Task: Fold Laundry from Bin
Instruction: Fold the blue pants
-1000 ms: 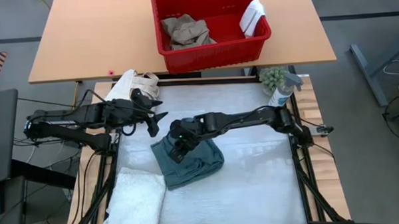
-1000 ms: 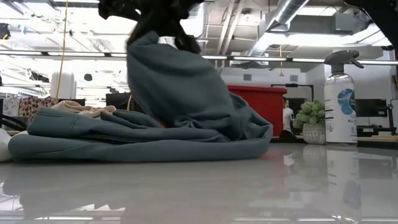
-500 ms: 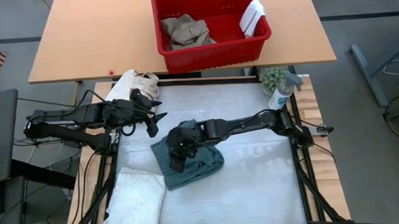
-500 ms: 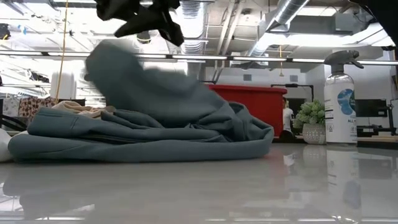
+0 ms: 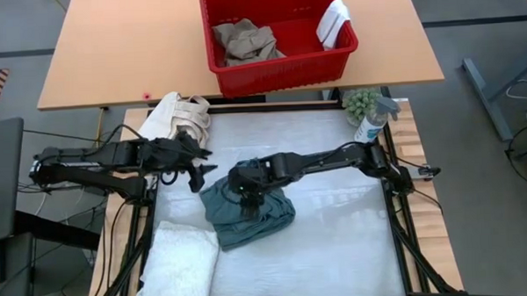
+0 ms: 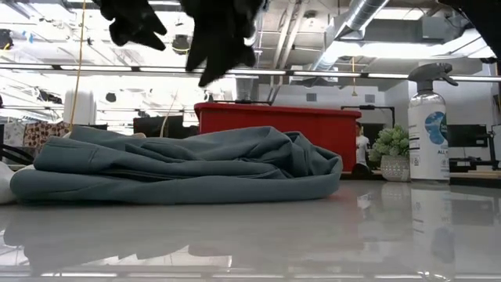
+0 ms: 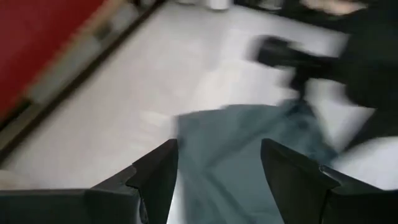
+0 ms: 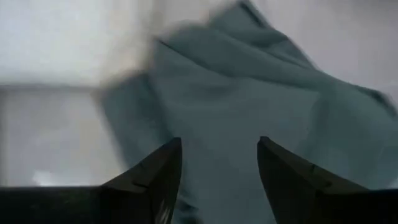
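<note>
The teal-green garment lies folded in a low heap on the white table top; it also shows in the low view. My right gripper hangs open just above its far part, touching nothing; the right wrist view shows the garment below the open fingers. My left gripper is open and empty to the garment's left; the left wrist view shows the garment ahead of it. The white towel lies folded at the near left. The red bin holds the khaki trousers and a small white cloth.
A cream canvas cloth with loop handles lies at the far left corner. A spray bottle and a small potted plant stand at the far right corner. The bin stands on a wooden table beyond the work table.
My right gripper has let go of the garment's raised flap and sunk a little. The flap has fallen over toward the table's left onto the rest of the garment, which now lies flat in a low heap.
</note>
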